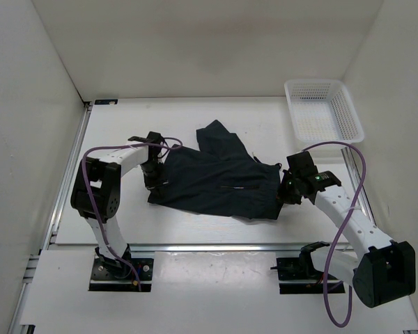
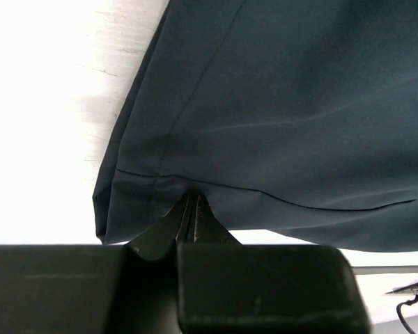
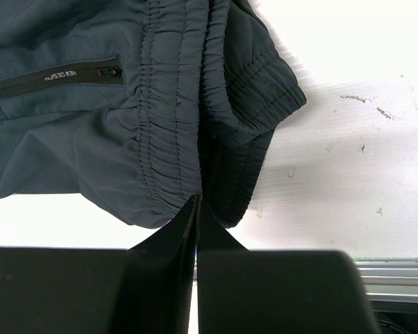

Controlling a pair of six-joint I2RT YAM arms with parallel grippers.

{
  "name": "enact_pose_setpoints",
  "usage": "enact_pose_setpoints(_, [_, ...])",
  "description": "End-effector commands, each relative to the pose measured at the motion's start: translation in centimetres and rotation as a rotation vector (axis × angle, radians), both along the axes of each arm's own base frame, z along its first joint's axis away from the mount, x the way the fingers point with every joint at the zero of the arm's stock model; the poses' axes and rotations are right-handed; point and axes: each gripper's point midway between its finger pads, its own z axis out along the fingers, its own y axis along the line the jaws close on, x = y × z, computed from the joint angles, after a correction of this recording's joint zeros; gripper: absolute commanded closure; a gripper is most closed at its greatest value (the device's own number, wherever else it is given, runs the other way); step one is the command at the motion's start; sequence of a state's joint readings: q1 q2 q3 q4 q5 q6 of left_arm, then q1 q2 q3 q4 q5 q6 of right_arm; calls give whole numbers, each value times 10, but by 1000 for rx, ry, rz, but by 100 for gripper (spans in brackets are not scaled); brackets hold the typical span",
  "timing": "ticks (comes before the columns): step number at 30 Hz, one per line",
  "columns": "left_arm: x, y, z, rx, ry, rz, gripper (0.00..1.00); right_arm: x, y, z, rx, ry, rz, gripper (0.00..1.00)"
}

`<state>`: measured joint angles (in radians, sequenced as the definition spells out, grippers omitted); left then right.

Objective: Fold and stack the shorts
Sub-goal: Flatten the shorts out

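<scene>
The dark navy shorts (image 1: pixel 219 177) lie spread across the middle of the white table, one leg pointing to the back. My left gripper (image 1: pixel 153 182) is shut above the hem of a leg at the shorts' left end; the left wrist view shows the fingers (image 2: pixel 207 224) above the hem edge of the shorts (image 2: pixel 279 125). My right gripper (image 1: pixel 284 195) is shut above the elastic waistband at the right end; the right wrist view shows the gathered waistband of the shorts (image 3: pixel 174 104) below the closed fingers (image 3: pixel 212 226), with a zip pocket beside it.
A white mesh basket (image 1: pixel 323 111) stands at the back right corner. White walls enclose the table on left, back and right. An aluminium rail (image 1: pixel 195 246) runs along the near edge by the arm bases.
</scene>
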<state>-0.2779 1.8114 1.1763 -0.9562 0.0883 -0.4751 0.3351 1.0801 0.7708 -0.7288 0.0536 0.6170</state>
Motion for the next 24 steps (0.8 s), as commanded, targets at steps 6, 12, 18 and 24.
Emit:
enact_pose_setpoints(6, [23, 31, 31, 47, -136, 102, 40, 10, 1, 13, -6, -47, 10, 100])
enact_pose_setpoints(12, [10, 28, 5, -5, -37, 87, 29, 10, 1, 13, -6, -47, 10, 100])
enact_pose_setpoints(18, [5, 6, 11, -99, -53, 45, 52, 12, 2, 14, -3, -56, 10, 100])
enact_pose_setpoints(24, [3, -2, 13, -132, -46, 24, 56, 12, 2, 12, -6, -47, 10, 100])
